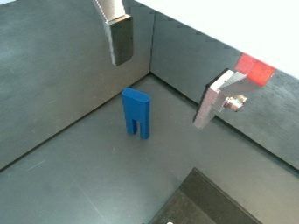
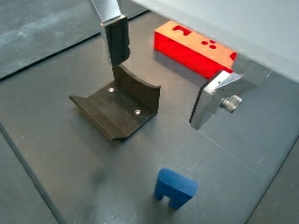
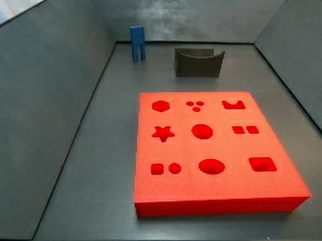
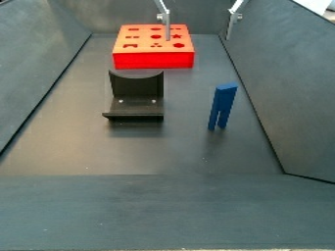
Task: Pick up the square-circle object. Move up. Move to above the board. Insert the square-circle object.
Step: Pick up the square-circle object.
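Grey floor: blue block [image 4: 224,107] upright beside holder [image 4: 135,94], gripper [image 1: 163,74] spread above.

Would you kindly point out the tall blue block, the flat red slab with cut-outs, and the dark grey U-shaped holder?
tall blue block [image 4: 224,107]: a side view, on its front face.
flat red slab with cut-outs [image 3: 221,146]: a side view, on bare top surface.
dark grey U-shaped holder [image 2: 114,112]: a wrist view, on its curved inner wall.
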